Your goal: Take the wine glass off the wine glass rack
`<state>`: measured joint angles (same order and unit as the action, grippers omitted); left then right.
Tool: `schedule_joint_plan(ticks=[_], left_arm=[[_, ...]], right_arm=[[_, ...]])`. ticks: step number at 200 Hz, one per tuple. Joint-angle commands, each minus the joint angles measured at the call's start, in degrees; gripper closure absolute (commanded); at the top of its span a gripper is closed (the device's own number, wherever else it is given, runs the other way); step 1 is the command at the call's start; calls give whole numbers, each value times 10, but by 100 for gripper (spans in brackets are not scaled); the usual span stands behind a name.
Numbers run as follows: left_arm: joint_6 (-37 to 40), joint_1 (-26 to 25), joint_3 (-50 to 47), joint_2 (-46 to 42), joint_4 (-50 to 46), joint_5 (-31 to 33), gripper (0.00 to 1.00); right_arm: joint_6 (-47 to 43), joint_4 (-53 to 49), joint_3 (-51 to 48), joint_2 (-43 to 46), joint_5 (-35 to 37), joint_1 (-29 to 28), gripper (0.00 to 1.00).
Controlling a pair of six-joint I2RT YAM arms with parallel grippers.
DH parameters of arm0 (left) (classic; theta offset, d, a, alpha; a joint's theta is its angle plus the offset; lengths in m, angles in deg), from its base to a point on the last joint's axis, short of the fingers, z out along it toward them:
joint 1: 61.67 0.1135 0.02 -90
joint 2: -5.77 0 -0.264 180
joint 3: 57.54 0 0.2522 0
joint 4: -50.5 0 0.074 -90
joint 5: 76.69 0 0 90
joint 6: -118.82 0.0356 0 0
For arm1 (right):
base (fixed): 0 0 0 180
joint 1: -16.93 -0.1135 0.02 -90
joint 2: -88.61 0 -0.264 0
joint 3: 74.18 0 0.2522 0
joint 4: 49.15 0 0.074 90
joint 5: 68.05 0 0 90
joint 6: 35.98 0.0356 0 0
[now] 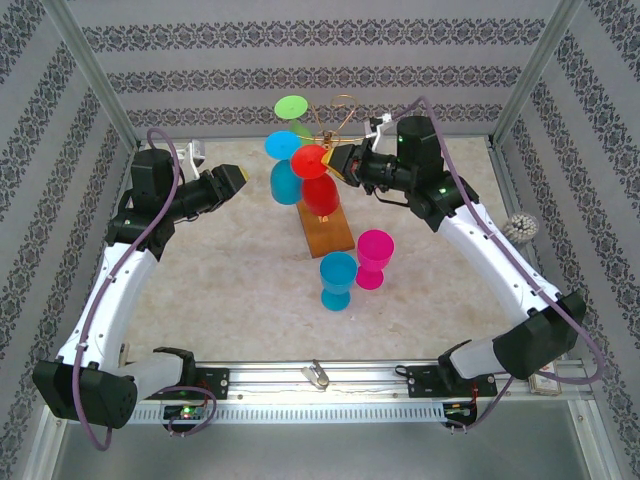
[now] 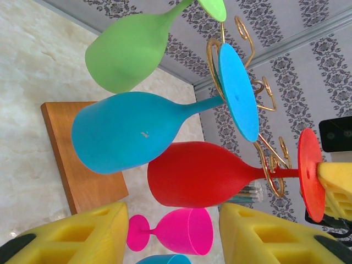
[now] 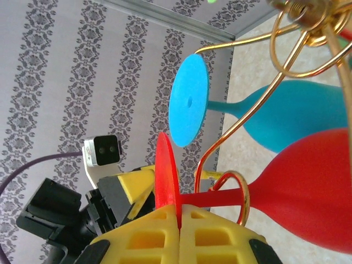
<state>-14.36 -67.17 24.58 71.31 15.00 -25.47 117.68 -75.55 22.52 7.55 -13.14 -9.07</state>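
Note:
The wine glass rack (image 1: 341, 112) is gold wire on a wooden base (image 1: 328, 232). A red wine glass (image 1: 320, 195) hangs upside down from one curled arm (image 3: 242, 190). My right gripper (image 3: 179, 212) is shut on the rim of its round foot (image 3: 165, 165), just behind the gold ring that holds the stem. A blue glass (image 2: 126, 132) and a green glass (image 2: 129, 52) hang from other arms. My left gripper (image 1: 235, 180) hovers left of the rack, open, with nothing between its yellow fingers (image 2: 66, 236). The red glass (image 2: 203, 173) lies ahead of them.
A pink glass (image 1: 375, 258) and a second blue glass (image 1: 338, 280) stand upright on the table in front of the wooden base. A white bristly object (image 1: 520, 228) sits at the right edge. Patterned walls and metal posts enclose the table.

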Motion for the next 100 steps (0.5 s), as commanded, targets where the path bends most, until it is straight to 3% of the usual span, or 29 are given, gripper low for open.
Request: schedule_joint_plan(ticks=[1, 100], left_arm=[[-4, 11, 2, -2, 25, -8, 52], [-7, 11, -1, 3, 28, -6, 52]], right_arm=[[23, 53, -5, 3, -11, 10, 100], [29, 62, 3, -8, -16, 22, 100]])
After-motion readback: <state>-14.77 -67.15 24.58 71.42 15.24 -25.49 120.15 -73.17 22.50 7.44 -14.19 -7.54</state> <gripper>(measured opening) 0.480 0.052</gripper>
